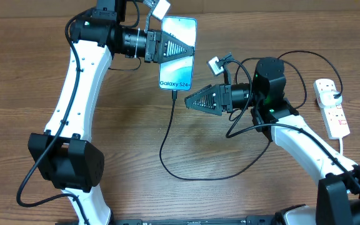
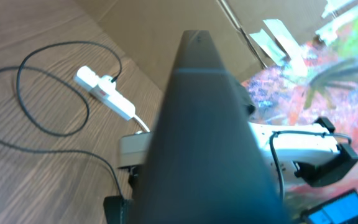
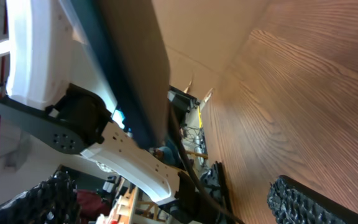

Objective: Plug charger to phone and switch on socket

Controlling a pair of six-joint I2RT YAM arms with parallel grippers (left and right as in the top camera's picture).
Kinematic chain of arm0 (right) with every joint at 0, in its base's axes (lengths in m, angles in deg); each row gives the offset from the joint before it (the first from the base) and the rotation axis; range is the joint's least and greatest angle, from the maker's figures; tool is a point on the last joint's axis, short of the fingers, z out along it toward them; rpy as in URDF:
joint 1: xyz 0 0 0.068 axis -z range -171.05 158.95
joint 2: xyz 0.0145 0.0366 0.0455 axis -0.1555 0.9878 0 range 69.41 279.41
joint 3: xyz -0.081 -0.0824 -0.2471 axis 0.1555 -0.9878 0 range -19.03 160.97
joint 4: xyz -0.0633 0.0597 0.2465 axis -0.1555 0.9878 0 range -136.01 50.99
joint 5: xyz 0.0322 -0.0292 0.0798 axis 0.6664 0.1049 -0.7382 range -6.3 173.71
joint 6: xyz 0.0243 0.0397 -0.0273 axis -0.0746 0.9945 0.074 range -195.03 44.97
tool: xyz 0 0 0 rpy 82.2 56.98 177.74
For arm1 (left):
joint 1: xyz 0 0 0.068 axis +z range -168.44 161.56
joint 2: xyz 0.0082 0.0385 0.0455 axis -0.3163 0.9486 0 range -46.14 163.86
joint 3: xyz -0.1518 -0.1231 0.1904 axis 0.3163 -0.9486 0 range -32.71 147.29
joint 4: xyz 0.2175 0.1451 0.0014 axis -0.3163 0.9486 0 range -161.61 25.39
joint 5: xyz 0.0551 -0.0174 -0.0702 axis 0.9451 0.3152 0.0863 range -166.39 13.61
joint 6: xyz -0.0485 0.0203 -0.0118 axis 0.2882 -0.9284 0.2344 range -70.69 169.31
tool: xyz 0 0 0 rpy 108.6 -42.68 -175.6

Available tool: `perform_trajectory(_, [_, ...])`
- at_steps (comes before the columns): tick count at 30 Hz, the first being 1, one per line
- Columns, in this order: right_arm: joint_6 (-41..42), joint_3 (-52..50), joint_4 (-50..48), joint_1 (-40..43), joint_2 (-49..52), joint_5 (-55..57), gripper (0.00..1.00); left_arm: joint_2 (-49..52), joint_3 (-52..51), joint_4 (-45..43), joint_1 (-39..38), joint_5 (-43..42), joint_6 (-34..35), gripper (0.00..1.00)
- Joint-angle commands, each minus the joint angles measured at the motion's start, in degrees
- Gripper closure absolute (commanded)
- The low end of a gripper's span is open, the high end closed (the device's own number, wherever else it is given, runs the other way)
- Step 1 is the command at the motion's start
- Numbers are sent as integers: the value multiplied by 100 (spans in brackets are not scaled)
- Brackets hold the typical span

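The phone [image 1: 178,69] is held above the wooden table with its light blue screen up. My left gripper [image 1: 191,48] lies across its upper half; in the left wrist view [image 2: 194,124] the phone shows as one dark wedge. The charger cable [image 1: 166,140] meets the phone's lower edge, loops over the table and ends in a white plug [image 1: 336,95] in the socket [image 1: 329,109]. My right gripper [image 1: 189,100] is open, just right of the cable's phone end. In the right wrist view [image 3: 185,202] the cable [image 3: 188,165] runs between its fingers, untouched.
The socket's thick white cord [image 1: 343,147] runs toward the front right past my right arm. The socket also shows in the left wrist view [image 2: 104,93], with cable loops [image 2: 48,93] beside it. A cardboard wall [image 2: 166,37] stands behind the table.
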Motion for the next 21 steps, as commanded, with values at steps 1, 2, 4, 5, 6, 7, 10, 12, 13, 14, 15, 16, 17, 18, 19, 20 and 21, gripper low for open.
perform_trajectory(1, [-634,74,103,22,20,-70,0,-66,44,-9,-11,-466,-693,96])
perform_trajectory(2, [-634,74,103,22,22,-72,0,-66,44,-4,-15,-468,-785,96])
perform_trajectory(4, [-634,74,96,22,22,-70,0,-66,44,-4,-17,-461,-979,96])
perform_trajectory(5, [-638,74,96,22,22,-68,0,-66,44,-2,-17,-461,-1084,96])
perform_trajectory(6, [-654,74,98,22,22,-70,0,-66,44,-2,-17,-461,-1191,96])
perform_trajectory(7, [-654,74,98,22,22,-70,0,-66,44,0,-17,-459,-1298,96])
perform_trajectory(10, [-654,72,101,22,22,-70,0,-66,44,2,-17,-457,-1622,96])
perform_trajectory(12, [-654,72,101,22,22,-70,0,-66,44,13,-17,-452,-1792,96])
perform_trajectory(13, [-654,72,101,22,22,-70,0,-66,44,24,-17,-431,-1878,96])
perform_trajectory(14, [-654,72,101,22,22,-70,0,-66,44,22,-17,-389,-1880,96])
perform_trajectory(15, [-654,72,101,22,22,-68,0,-66,44,24,-17,-361,-1878,96])
perform_trajectory(16, [-654,72,98,22,22,-66,0,-66,44,33,-17,-343,-1875,96])
perform_trajectory(17, [-654,72,98,22,22,-46,0,-66,44,61,-17,-328,-1873,96])
perform_trajectory(18, [-651,72,103,22,22,-22,0,-66,44,138,-17,-328,-1860,96])
perform_trajectory(19, [-649,72,142,22,22,20,0,-66,44,188,-17,-326,-1829,96])
perform_trajectory(20, [-643,72,203,22,22,79,0,-66,44,223,-17,-308,-1759,96])
perform_trajectory(21, [-592,72,313,22,22,195,0,-66,44,262,-17,-269,-1624,96])
